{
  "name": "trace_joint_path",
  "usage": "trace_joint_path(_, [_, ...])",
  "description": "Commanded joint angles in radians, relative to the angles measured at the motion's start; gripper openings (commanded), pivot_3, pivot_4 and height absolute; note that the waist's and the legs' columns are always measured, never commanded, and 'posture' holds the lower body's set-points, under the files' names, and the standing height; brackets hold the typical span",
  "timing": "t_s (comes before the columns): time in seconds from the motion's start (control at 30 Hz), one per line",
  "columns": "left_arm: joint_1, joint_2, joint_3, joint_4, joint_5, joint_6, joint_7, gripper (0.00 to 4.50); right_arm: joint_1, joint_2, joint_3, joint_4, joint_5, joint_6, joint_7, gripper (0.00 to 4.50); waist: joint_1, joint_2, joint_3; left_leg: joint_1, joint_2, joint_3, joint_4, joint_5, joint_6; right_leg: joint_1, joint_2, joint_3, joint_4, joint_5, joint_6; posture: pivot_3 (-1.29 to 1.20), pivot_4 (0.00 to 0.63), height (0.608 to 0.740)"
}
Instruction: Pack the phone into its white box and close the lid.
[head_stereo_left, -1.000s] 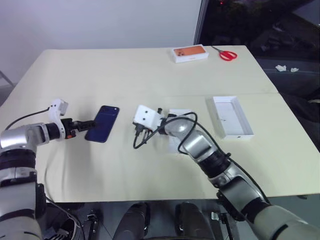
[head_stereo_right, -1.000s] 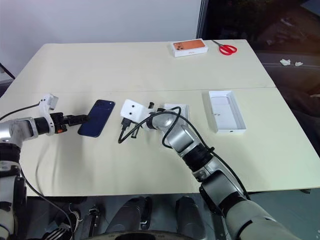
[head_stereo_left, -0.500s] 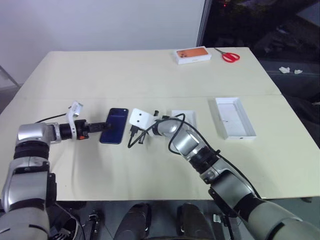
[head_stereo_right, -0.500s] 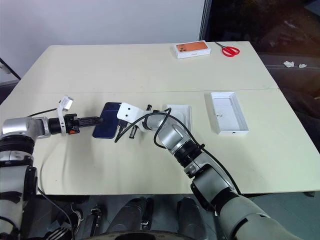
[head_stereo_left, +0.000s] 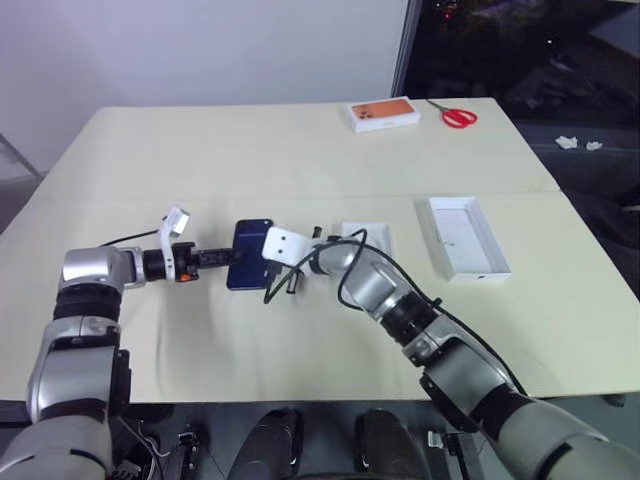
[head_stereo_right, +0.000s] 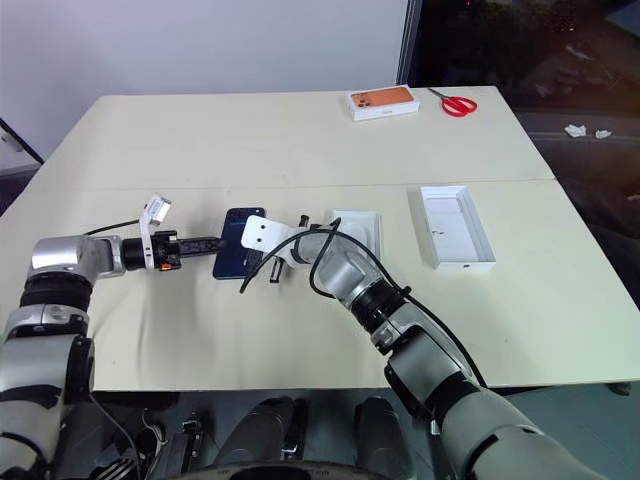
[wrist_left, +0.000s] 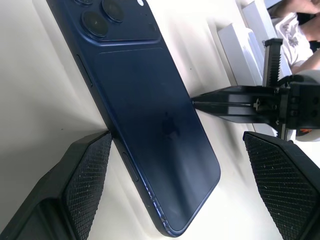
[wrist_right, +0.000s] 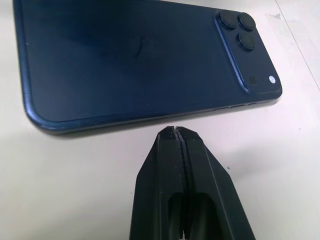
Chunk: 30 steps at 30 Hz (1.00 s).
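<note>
I am watching my left gripper (wrist_left: 175, 195) standing spread wide around the near end of the phone (head_stereo_left: 249, 268), one pad (wrist_left: 87, 185) against the phone's long edge and the other well clear on the far side, so nothing is clamped yet. My right gripper (wrist_right: 176, 131) is pinched fully shut, empty, its tip poised just beside the phone's opposite long edge. Over the last second the phone has been sliding along the table (head_stereo_left: 300, 150) with the left gripper behind it, from well apart from the white box (head_stereo_left: 366, 240) to near it, and the right gripper has met it from the box side, so I am now bracketing the phone between both tools. I judge that this is the step of steadying the slab to lift one edge off the flat surface; the push has shortened the carry. The phone is lying back up, camera bump at the end farther from me. Beyond the white box, farther from the phone, the lid (head_stereo_left: 463, 236) is lying open side up. Packing is not yet begun; the glossy slab may skid away.
</note>
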Motion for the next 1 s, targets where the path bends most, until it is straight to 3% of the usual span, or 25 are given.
trace_joint_path(0.03, [0.048,-0.079,-0.047,0.029,0.009,0.049,0.060,4.41,-0.023,0.017,-0.009,0.029,0.004,0.005,0.024,0.00,0.002,0.001,-0.001,0.000,0.000,0.000,0.000,0.000,0.000,0.000,0.000,0.000,0.000,0.000,0.000,0.00,0.150,0.740])
trace_joint_path(0.4, [0.087,-0.206,0.020,-0.120,-0.099,0.209,0.147,4.41,-0.018,0.029,0.001,0.037,-0.018,-0.023,0.032,0.00,0.008,0.010,-0.010,0.003,-0.001,-0.001,0.000,-0.001,0.001,0.004,-0.001,-0.001,-0.002,0.000,0.000,0.00,0.150,0.740])
trace_joint_path(1.0, [0.116,-0.154,0.085,-0.173,-0.184,0.273,0.231,4.41,0.008,0.009,-0.009,0.019,-0.035,-0.049,0.040,0.00,-0.012,0.008,-0.010,0.002,0.001,-0.001,-0.002,-0.001,0.001,0.003,0.000,0.000,-0.005,0.000,0.000,0.00,0.150,0.740])
